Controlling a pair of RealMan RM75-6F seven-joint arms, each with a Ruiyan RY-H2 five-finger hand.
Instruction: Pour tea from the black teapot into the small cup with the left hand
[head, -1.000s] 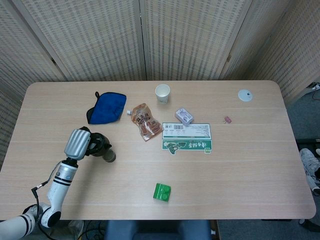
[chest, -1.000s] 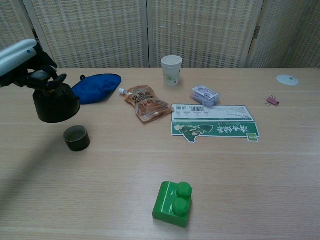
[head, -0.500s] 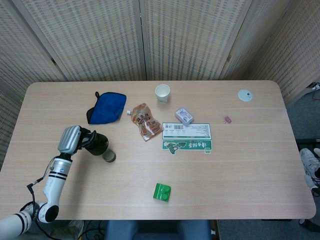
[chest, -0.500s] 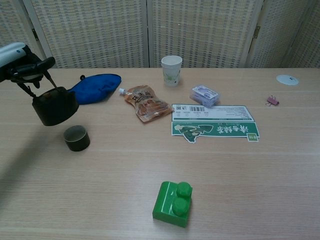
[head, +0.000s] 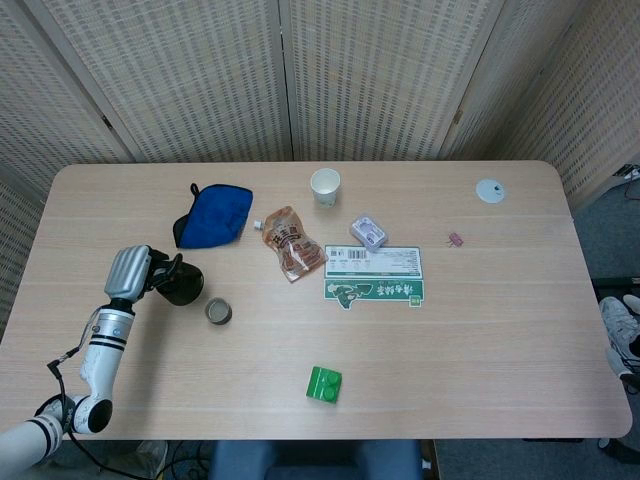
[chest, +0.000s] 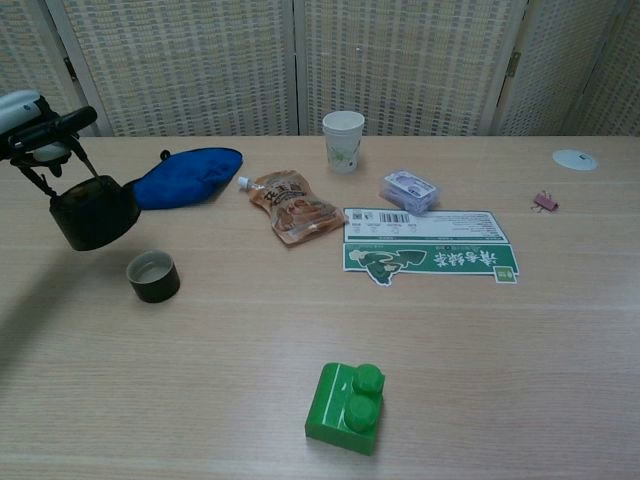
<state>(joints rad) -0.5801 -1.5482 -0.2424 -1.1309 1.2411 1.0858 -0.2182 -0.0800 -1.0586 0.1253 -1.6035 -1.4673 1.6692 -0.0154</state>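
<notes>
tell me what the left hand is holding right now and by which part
The left hand holds the black teapot by the thin wire handle arching over its top, so the pot hangs below the fingers. The small cup sits free on the table.

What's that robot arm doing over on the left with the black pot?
The robot's left hand holds a black teapot by its handle, lifted off the table and tilted, just left of a small dark cup. The cup stands on the table with something pale inside. The other things on the table lie untouched, and no right hand shows.
</notes>
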